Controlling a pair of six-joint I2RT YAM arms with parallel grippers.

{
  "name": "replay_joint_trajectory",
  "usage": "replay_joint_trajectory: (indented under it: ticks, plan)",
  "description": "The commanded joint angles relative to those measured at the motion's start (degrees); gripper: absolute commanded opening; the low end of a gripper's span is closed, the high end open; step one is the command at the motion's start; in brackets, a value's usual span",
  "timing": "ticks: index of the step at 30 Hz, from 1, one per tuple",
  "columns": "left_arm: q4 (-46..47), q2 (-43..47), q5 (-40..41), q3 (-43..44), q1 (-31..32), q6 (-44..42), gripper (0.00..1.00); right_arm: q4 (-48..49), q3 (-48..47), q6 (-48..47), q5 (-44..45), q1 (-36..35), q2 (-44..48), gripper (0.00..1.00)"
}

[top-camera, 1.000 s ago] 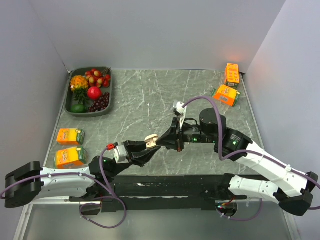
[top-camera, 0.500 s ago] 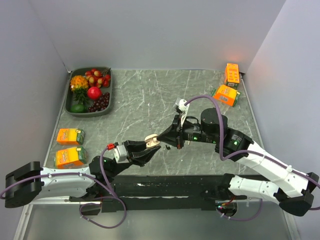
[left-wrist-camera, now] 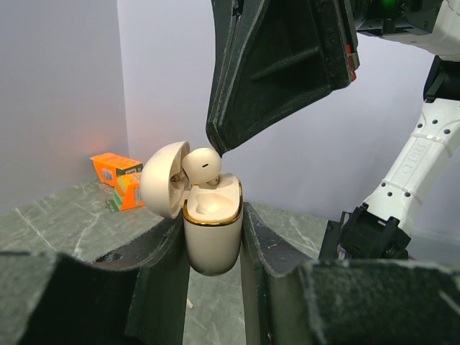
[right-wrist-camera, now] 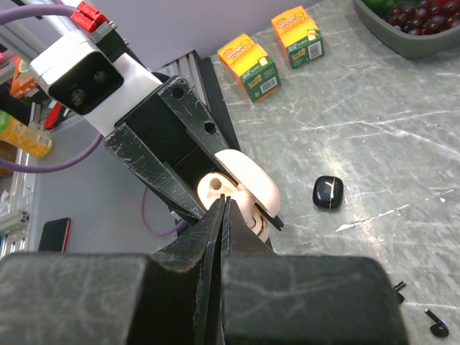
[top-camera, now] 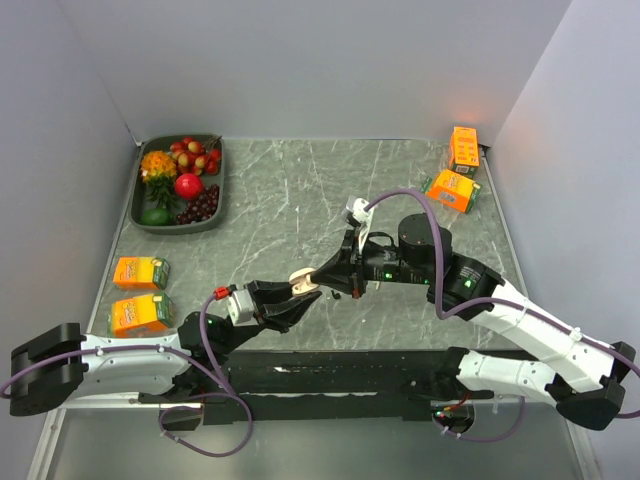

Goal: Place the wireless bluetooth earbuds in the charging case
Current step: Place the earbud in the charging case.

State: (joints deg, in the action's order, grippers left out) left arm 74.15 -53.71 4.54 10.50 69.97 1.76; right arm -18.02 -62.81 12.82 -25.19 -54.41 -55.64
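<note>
Jaws of the left gripper [left-wrist-camera: 213, 220] clamp the open charging case [left-wrist-camera: 212, 241]; the right gripper [right-wrist-camera: 221, 203], tips pressed together, hovers over a cream earbud [left-wrist-camera: 202, 164] inside. Two black earbuds [right-wrist-camera: 435, 328] lie on the table [right-wrist-camera: 402, 144].

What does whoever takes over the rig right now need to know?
Left gripper: shut on the charging case, held upright, lid open.
Right gripper: shut empty, tips at a cream earbud, at the case mouth, tilted, not seated.
Done: nothing visibly seated; the nearer socket looks empty.
Left: seat this earbud, then the other one. Two tiny black pieces lie on the table; I cannot tell whether they are earbuds.
</note>
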Motion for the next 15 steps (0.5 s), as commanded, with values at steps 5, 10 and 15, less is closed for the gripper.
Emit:
replay_joint_trajectory:
  ticks: [5,10,15]
  plan:
    - [5.3,1.1,-1.6,1.1,0.3,0.9,0.01,-0.1,-1.5,-1.0,3.1,-0.5,1.8,0.0]
    - [5.0,1.3,-2.0,1.3,0.2,1.1,0.01,-0.7,-1.8,-1.3,5.7,-0.3,2.0,0.0]
    - [4.5,2.0,-2.3,1.2,0.2,1.1,0.01,-0.5,-1.7,-1.4,6.6,-0.5,1.8,0.0]
